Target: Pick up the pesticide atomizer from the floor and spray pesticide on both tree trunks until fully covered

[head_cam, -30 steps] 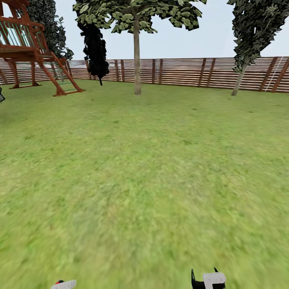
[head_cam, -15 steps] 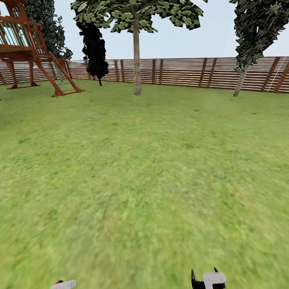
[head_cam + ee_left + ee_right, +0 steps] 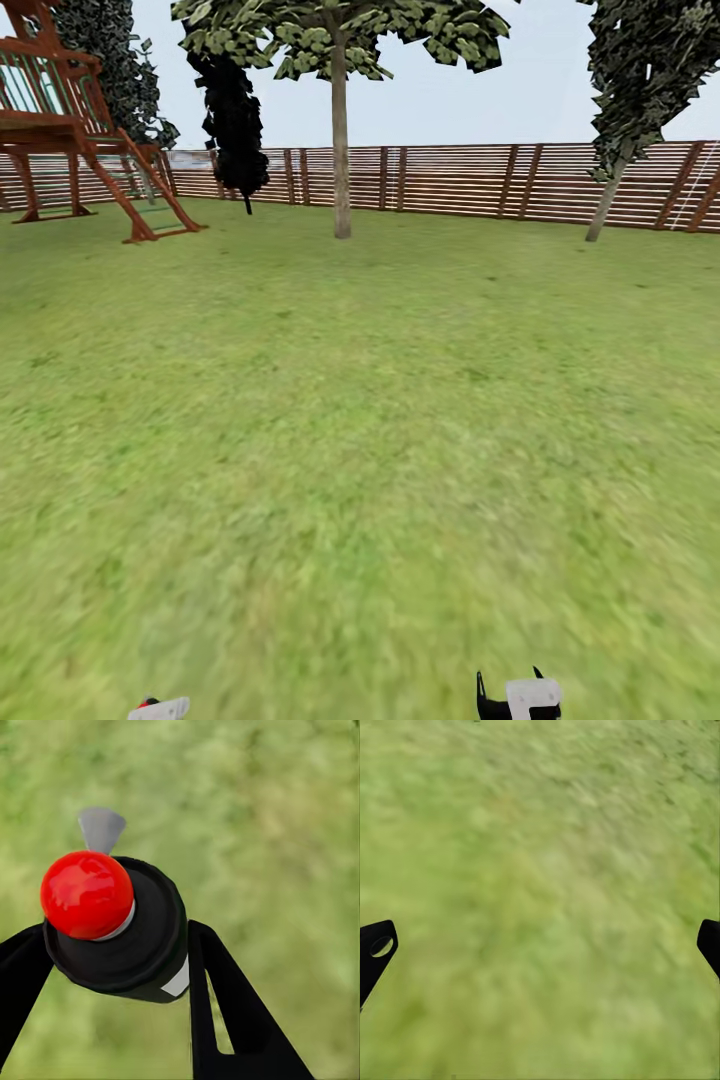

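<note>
My left gripper (image 3: 112, 945) is shut on the pesticide atomizer (image 3: 112, 922), a black canister with a red ball top and a grey nozzle; its tip (image 3: 155, 708) peeks in at the head view's lower edge. My right gripper (image 3: 544, 945) is open over grass, with nothing between its fingers, and sits low in the head view (image 3: 518, 697). Far across the lawn (image 3: 360, 430) stand two trees. One has a straight pale trunk (image 3: 342, 170) ahead. The other has a leaning pale trunk (image 3: 604, 210) at the far right.
A brown slatted fence (image 3: 460, 180) closes the far side. A red-brown wooden play tower (image 3: 70, 120) stands at the far left, with a near-black cypress (image 3: 232, 120) beside it. Open grass lies between me and the trees.
The whole head view has shifted slightly, with the play tower sliding left, so the camera has moved. Both grippers hold the same pose, and the atomizer stays in the left one.
</note>
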{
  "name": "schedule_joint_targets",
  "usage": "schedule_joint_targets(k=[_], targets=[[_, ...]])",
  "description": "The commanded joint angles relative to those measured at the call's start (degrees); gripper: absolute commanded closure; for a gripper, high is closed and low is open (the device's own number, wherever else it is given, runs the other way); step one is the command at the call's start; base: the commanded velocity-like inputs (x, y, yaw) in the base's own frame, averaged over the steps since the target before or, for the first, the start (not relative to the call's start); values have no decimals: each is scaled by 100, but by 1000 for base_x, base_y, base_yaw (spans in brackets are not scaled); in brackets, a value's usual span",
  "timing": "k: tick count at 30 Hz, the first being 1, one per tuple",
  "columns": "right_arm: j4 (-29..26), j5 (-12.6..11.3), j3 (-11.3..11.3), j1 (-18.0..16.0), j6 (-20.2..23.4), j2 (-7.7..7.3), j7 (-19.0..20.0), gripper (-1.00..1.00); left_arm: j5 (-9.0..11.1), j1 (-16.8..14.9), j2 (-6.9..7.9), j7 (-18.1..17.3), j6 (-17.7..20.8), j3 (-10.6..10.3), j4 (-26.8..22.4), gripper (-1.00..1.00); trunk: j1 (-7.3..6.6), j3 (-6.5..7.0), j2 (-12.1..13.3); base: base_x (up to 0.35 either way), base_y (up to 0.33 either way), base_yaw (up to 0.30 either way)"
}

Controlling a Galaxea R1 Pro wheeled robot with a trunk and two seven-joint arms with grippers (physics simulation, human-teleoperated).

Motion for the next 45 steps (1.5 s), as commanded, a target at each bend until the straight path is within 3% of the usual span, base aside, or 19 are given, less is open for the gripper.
schedule_joint_targets(k=[1,45], targets=[[1,0,0,0,0,0,0,-100,-3,-1,1,0,0,-1,0,100,0,0,0,340,0,0],[0,0,0,1,-1,0,0,-100,-6,-1,0,-8,-5,-6,0,100,0,0,0,340,0,0]])
